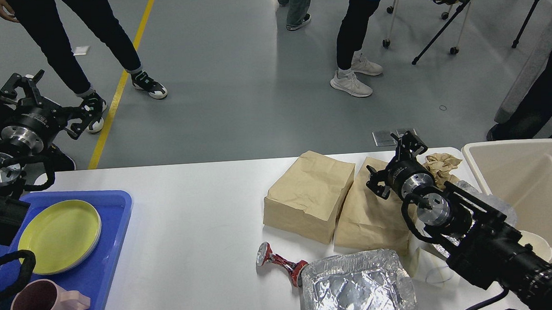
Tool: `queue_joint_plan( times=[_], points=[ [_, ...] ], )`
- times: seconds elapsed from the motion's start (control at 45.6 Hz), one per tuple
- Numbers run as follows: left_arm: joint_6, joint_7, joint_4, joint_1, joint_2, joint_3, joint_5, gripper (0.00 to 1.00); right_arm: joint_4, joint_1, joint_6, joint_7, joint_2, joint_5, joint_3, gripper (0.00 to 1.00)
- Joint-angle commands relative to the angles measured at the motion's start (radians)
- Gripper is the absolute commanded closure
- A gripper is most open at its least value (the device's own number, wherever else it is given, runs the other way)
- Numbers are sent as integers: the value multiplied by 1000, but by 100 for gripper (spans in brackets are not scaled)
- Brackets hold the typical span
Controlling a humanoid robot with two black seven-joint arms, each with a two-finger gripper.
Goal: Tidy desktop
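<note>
My right pincer (397, 159) hangs spread open and empty over the paper bag (370, 211) at the tabletop's (193, 217) far right. My left pincer (47, 99) is open too, empty, beyond the tabletop's far-left corner, above the floor.

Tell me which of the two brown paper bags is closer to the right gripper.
The flatter bag on the right, lying directly beside the right gripper. The bulkier bag sits farther left, toward the middle of the desktop.
</note>
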Motion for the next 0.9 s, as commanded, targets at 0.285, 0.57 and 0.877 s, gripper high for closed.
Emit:
queue_joint_plan(
  times=[0.285, 0.57, 0.877],
  points=[
    [-64, -10, -3, -9, -10, 11, 2, 4, 0, 0, 0, 0, 0, 0, 0, 0],
    [-175, -111, -2, 11, -15, 11, 2, 4, 0, 0, 1, 0, 0, 0, 0, 0],
    [-213, -162, -2, 95, -73, 14, 2, 4, 0, 0, 0, 0, 0, 0, 0, 0]
  ],
)
